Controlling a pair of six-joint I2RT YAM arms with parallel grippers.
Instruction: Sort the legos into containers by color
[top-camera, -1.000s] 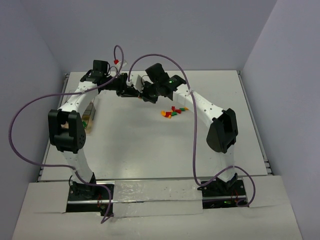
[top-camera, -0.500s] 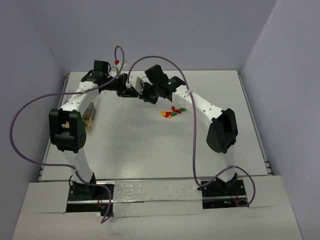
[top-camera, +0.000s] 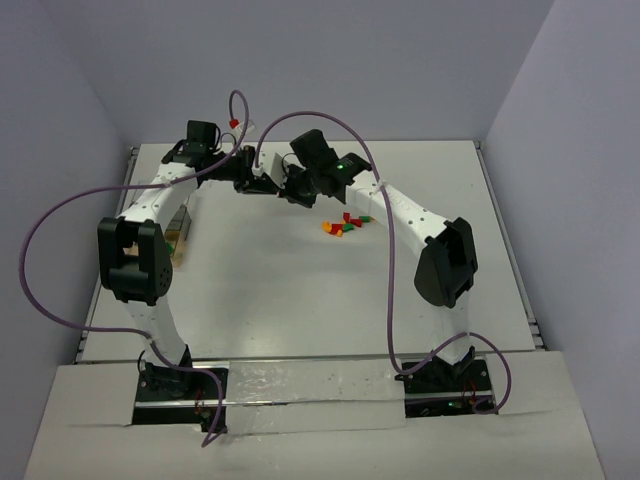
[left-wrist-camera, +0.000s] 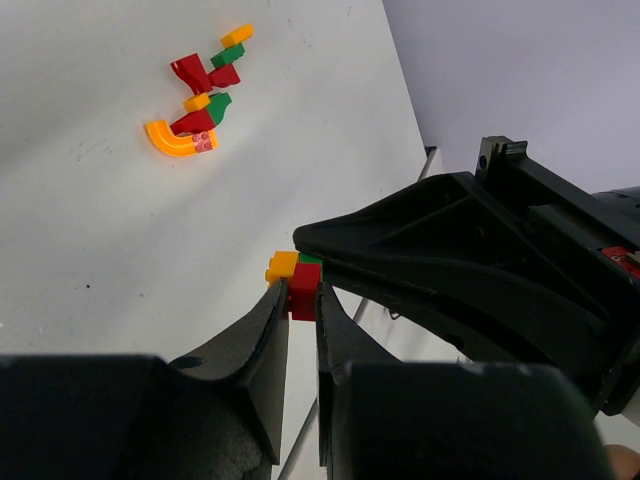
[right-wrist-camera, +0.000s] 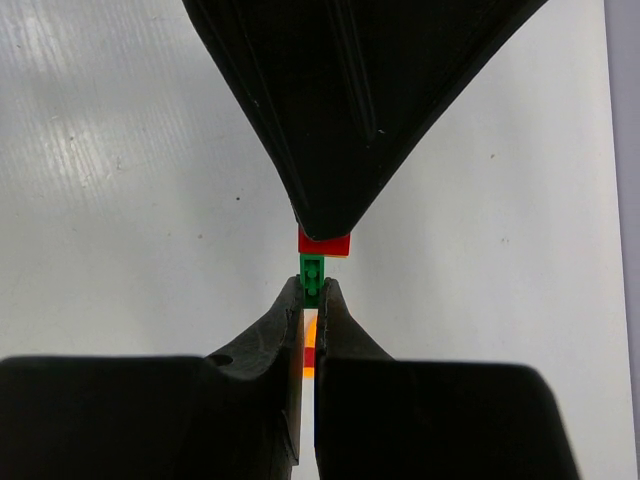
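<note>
My left gripper (left-wrist-camera: 303, 300) pinches a red brick (left-wrist-camera: 304, 283). My right gripper (right-wrist-camera: 312, 290) pinches the green brick (right-wrist-camera: 313, 268) joined to it, near the far side of the table (top-camera: 260, 290). The other bricks (top-camera: 345, 224) lie heaped nearby, and the trays (top-camera: 177, 240) sit well apart to the left.

A white table (top-camera: 300, 290) sits boxed in by plain, pale lilac-grey walls (top-camera: 350, 60) under soft, even light.

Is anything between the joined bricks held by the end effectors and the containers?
Nothing visible on the table between them. But the red brick in the left end effector is joined to the green brick in the right end effector, so neither is free. The left arm overhangs the containers.
</note>
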